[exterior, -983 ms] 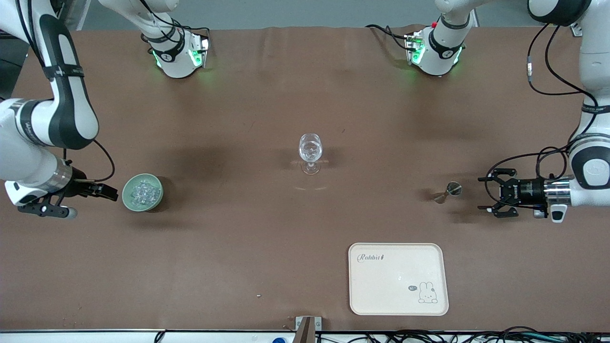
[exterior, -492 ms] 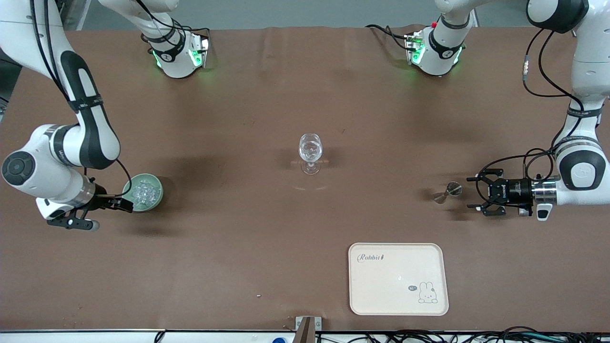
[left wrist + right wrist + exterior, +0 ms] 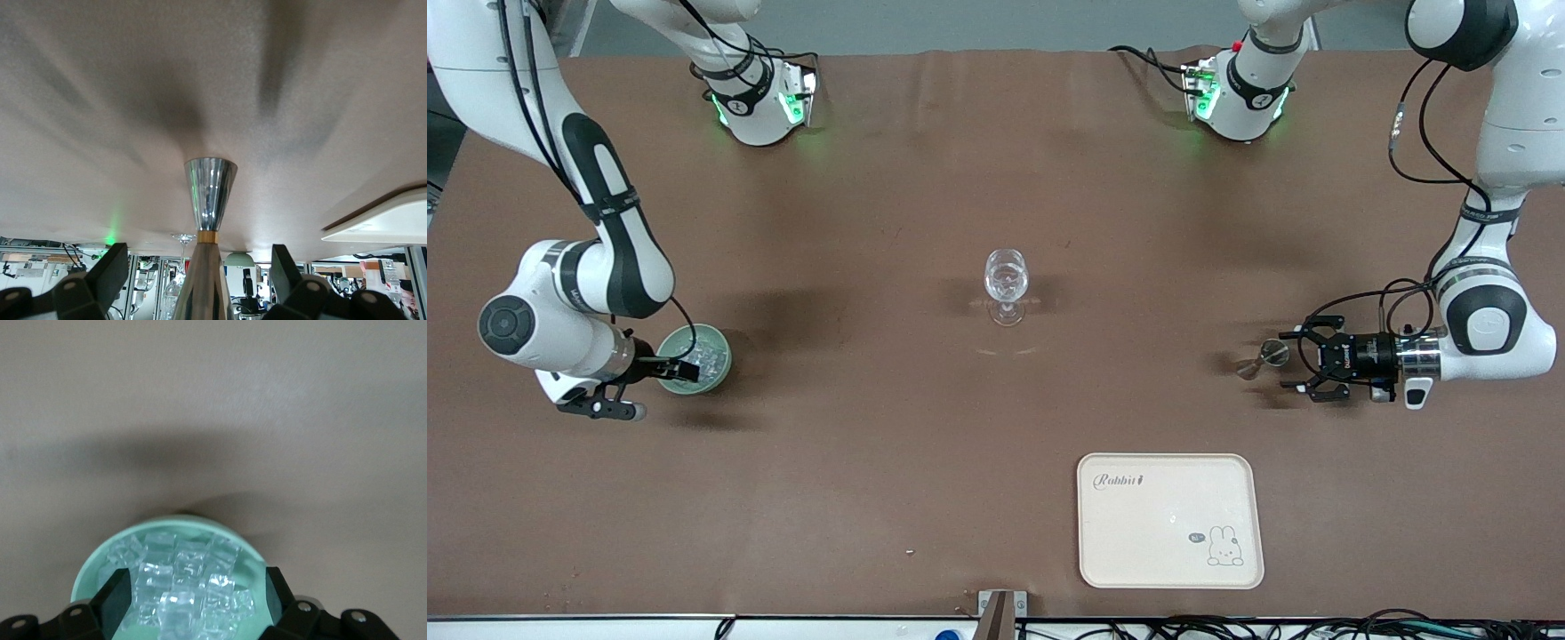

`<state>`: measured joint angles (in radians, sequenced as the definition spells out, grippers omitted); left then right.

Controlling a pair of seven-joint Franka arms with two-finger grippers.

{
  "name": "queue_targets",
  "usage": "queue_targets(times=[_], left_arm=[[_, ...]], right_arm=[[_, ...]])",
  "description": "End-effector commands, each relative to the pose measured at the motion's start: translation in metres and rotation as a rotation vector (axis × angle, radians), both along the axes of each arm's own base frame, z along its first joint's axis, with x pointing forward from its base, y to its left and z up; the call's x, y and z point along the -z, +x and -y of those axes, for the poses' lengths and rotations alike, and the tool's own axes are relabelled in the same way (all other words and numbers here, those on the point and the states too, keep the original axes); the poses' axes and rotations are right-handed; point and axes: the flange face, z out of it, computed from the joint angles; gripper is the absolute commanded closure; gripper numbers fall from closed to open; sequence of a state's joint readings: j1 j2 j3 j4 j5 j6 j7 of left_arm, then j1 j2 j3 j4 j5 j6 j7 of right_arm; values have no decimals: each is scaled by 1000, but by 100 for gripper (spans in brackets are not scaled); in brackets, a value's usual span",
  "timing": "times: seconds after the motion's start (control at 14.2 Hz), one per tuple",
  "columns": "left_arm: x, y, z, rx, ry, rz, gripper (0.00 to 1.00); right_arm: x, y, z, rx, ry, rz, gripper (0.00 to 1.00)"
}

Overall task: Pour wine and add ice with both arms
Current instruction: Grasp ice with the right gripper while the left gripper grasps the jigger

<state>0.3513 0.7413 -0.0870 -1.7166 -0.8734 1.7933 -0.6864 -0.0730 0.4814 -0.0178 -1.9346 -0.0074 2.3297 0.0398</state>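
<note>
Right hand (image 3: 685,371) overlaps the ice (image 3: 708,359); left hand (image 3: 1291,360) open.

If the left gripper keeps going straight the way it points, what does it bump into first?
Probably the metal jigger. The left gripper is open and points right at it; in the left wrist view the jigger stands between the fingers, so it looks very close, not yet gripped.

Both arms low, left claw (image 3: 1296,363) and right claw (image 3: 685,372) spread.
</note>
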Motion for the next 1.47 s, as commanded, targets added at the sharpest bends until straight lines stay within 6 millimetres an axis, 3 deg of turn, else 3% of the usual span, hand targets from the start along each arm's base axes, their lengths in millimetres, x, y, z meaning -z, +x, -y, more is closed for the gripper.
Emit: queue_targets(times=[0.0,0.28,0.56,0.98,1.19,1.4], left_arm=[[6,-2,4,-15,1,20,7],[16,-6,14,-27,-34,18,10],[22,-6,18,-38,-50,10,15],[25,-6,25,-40,-59,4,24],[27,-5,29,-46,-67,5,25],[27,-4,30,-47,-61,8,33]], right_arm=[[-9,-21,-14,-26,-3,3,12],[-6,-40,-21,-37,-1,-6,14],[-7,-42,-19,-34,-1,-9,22],[-8,-38,-17,-31,-2,0,33],[-12,-32,-14,-27,-4,21,36],[-19,-26,-10,-21,-6,40,38]])
